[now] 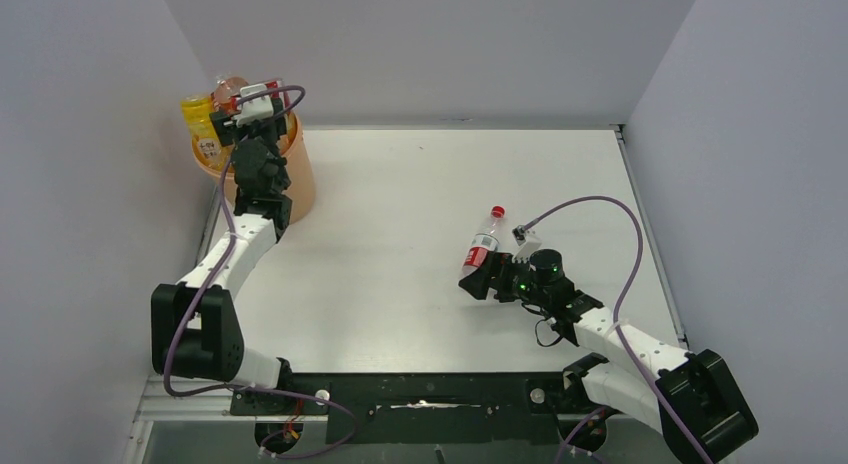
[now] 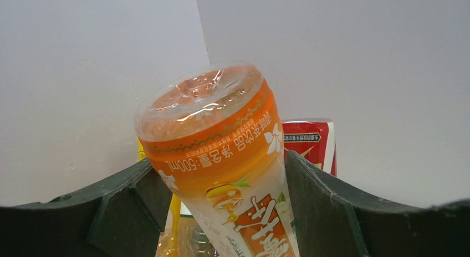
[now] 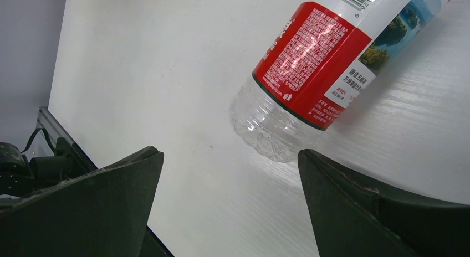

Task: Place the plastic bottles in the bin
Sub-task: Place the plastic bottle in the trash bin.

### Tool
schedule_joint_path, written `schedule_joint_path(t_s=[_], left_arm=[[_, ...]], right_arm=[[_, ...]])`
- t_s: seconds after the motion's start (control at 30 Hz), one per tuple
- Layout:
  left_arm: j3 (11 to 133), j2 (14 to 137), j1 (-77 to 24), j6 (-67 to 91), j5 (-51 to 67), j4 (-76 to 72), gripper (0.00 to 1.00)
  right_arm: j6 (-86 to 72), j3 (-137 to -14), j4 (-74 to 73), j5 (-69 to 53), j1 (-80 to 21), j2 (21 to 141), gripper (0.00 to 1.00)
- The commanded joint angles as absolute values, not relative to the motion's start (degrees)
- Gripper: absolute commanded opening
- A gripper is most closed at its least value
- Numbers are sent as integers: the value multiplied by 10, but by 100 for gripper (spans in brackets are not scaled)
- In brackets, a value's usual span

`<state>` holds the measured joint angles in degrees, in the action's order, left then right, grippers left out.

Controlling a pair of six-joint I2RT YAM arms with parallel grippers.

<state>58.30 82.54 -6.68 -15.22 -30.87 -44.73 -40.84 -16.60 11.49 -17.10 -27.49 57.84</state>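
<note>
The peach-orange bin (image 1: 290, 184) stands in the far left corner with several plastic bottles poking out of it. My left gripper (image 1: 235, 109) hovers over its mouth. In the left wrist view an orange-labelled bottle (image 2: 221, 157) stands base-up between the fingers, and my left gripper (image 2: 217, 159) is shut on its sides. A red-labelled bottle (image 2: 307, 143) shows behind it. On the table a clear bottle with a red label and red cap (image 1: 482, 246) lies on its side. My right gripper (image 1: 483, 281) is open just short of that bottle's base (image 3: 266, 135), with only table between the right gripper's (image 3: 230, 153) fingers.
A yellow bottle (image 1: 202, 126) leans out of the bin's left side against the left wall. Grey walls close the table at the back and on both sides. The black base rail (image 1: 430, 394) runs along the near edge.
</note>
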Motion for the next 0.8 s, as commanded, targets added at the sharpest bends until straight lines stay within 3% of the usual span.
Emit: schedule_joint_path(t_s=[0.0, 0.23, 0.77], left_arm=[[615, 836, -67, -153, -300, -441, 59], [640, 865, -67, -148, -286, -411, 53], [636, 877, -66, -145, -283, -395, 51]], right_arm=[[-409, -166, 130, -161, -280, 568, 98], [-410, -166, 128, -160, -281, 570, 98], [-405, -173, 124, -163, -283, 576, 98]])
